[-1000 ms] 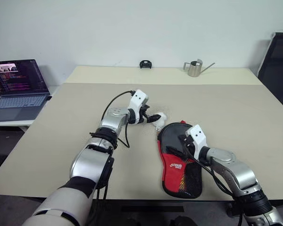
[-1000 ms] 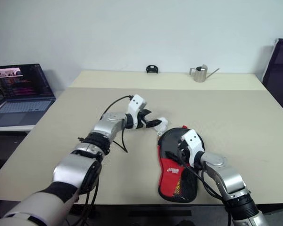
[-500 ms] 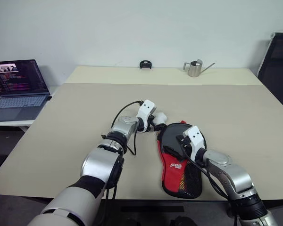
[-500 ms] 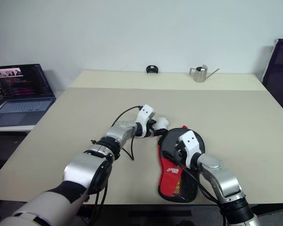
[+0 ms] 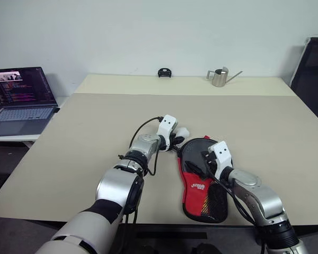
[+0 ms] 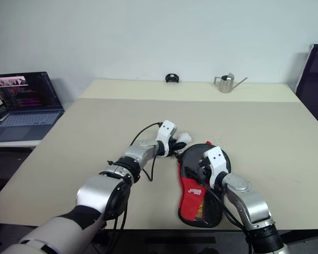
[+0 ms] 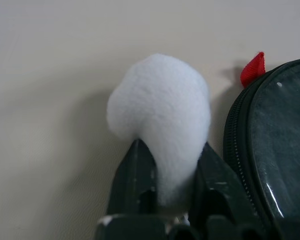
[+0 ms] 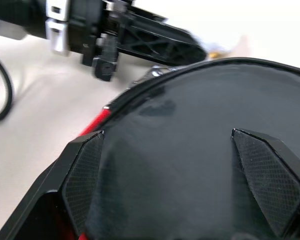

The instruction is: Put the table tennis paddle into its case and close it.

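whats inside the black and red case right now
The case lies flat on the table, with a glossy dark surface at its round end. Its fabric covers the inside, so whether the paddle is in there cannot be seen.

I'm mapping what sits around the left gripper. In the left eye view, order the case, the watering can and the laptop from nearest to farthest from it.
From the left gripper:
1. Case, right beside it on the near table.
2. Watering can, far edge, toward the right.
3. Laptop, off the table on the left.
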`<move>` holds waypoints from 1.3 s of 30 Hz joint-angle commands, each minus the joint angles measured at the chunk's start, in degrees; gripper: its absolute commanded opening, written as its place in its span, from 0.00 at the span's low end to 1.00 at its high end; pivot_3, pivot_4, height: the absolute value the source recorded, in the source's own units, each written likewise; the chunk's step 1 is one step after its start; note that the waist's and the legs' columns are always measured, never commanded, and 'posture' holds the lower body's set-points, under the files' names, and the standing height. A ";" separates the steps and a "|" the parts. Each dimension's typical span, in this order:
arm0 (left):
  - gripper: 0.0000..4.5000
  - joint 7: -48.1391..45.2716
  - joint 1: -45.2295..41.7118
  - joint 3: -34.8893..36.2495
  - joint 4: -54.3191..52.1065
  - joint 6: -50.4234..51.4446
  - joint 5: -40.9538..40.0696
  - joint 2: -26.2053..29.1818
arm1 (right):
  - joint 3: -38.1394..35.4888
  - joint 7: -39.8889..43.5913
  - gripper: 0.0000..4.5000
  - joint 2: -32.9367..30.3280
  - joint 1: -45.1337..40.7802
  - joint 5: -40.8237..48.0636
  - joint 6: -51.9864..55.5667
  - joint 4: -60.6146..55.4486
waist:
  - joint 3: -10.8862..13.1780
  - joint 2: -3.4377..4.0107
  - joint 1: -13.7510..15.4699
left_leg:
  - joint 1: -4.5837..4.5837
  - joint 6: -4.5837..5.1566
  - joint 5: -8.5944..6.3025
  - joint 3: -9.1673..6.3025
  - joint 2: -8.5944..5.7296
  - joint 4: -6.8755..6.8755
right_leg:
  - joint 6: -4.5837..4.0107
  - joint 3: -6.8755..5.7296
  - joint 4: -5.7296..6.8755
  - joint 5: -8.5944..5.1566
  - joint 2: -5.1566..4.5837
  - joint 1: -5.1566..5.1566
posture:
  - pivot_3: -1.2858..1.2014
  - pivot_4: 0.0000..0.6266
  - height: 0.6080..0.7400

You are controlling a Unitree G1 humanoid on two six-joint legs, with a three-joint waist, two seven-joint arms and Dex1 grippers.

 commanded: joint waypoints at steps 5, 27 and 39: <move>0.06 -3.17 0.98 0.25 -0.93 -0.31 0.92 1.95 | -0.28 1.51 1.00 -1.55 -0.32 -0.98 0.35 0.11 | -0.01 -0.02 -0.07 | 0.07 0.00 0.00 0.04 0.00 0.00 | 0.00 0.00 0.08 0.00 0.00 0.00 | 0.52 0.24 1.00; 0.06 -10.83 -0.67 -0.92 -6.10 -2.42 1.16 7.42 | 6.55 5.10 1.00 1.80 -5.54 -8.75 -1.65 17.08 | -0.32 -0.46 -0.26 | 0.68 0.04 -0.02 0.10 0.03 -0.01 | 0.00 0.06 0.44 -0.01 0.03 0.30 | 0.52 0.24 1.00; 0.06 -0.90 -5.37 -1.83 -0.81 -6.38 5.36 4.41 | 5.14 1.97 1.00 2.51 -0.95 -9.63 1.48 13.78 | -0.48 -0.63 -0.10 | 0.77 0.02 -0.01 0.06 0.02 0.00 | 0.01 0.05 0.62 -0.01 0.03 0.33 | 0.52 0.24 1.00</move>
